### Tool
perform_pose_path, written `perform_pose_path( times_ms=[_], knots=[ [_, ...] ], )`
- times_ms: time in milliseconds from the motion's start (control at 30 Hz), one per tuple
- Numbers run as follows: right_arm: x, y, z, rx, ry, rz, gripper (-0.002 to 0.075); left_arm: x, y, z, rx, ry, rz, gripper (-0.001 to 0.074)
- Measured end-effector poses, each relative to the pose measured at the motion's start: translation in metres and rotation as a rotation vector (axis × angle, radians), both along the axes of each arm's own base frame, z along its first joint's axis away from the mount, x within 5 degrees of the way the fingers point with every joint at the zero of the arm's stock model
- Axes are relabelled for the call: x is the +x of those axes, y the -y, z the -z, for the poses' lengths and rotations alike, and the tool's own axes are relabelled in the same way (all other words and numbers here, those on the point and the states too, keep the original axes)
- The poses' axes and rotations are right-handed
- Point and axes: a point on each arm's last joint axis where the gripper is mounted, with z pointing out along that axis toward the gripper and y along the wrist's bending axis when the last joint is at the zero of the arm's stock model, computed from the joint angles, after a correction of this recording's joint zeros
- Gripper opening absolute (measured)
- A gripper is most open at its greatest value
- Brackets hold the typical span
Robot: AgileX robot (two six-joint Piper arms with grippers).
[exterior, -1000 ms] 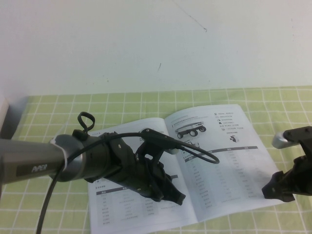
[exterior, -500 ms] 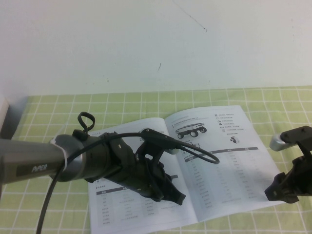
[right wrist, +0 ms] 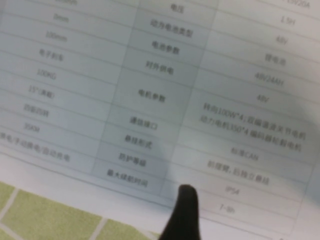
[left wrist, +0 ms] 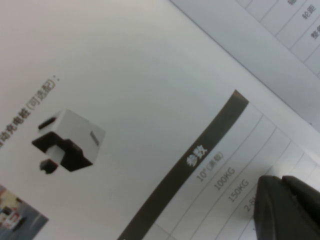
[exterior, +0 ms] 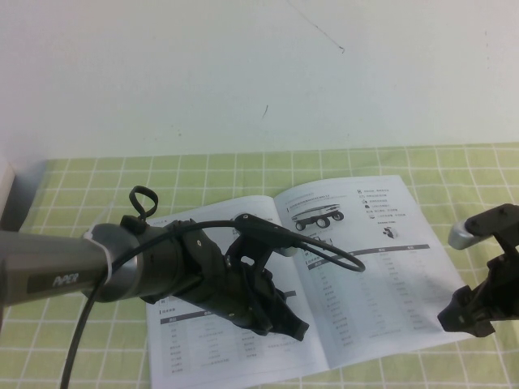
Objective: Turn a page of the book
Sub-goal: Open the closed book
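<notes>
Little is changed since a second ago: the right gripper [exterior: 464, 318] is seen shifted slightly at the outer edge of the book [exterior: 324, 275], while the left gripper [exterior: 284, 324] is held where it was. The book lies open and flat on a green checked cloth [exterior: 97, 186] spread over the worktop, with no container seen. The left gripper is pressed low over the left-hand sheet near the spine; its fingers [left wrist: 290, 207] are seen close together against the paper. The right-hand page [exterior: 373, 267], printed with a wheeled vehicle and a table, lies flat. The right gripper is poised at this page's lower outer corner; one finger [right wrist: 186, 212] is shown over the table's edge, and the pair is spread wide.
</notes>
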Motion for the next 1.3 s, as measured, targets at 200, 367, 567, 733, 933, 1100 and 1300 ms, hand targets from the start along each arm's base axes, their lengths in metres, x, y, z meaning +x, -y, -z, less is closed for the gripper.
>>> perform_pose_path(
  times_ms=[200,367,567,733,933,1100,1300],
  knots=[
    [0.0008,-0.0003,-0.0014,-0.003,-0.004,-0.021,0.0659,0.0000,0.0000,0.0000,0.000,0.000,0.000,-0.0004],
    [-0.0011,-0.0014,-0.0008,0.007,-0.026,-0.031,0.0662,0.0000,0.0000,0.0000,0.000,0.000,0.000,-0.0004],
    [-0.0027,-0.0029,-0.0009,0.025,-0.044,-0.033,0.0662,0.0000,0.0000,0.0000,0.000,0.000,0.000,-0.0004],
    [-0.0027,-0.0033,-0.0010,0.030,-0.045,-0.030,0.0662,0.0000,0.0000,0.0000,0.000,0.000,0.000,-0.0004],
    [-0.0025,-0.0032,-0.0006,0.029,-0.045,-0.029,0.0660,0.0000,0.0000,0.0000,0.000,0.000,0.000,-0.0004],
    [-0.0024,-0.0034,-0.0001,0.032,-0.047,-0.025,0.0659,0.0000,0.0000,0.0000,0.000,0.000,0.000,-0.0004],
    [-0.0019,-0.0041,0.0022,0.040,-0.059,-0.024,0.0659,0.0000,0.0000,0.0000,0.000,0.000,0.000,-0.0004]
  ],
)
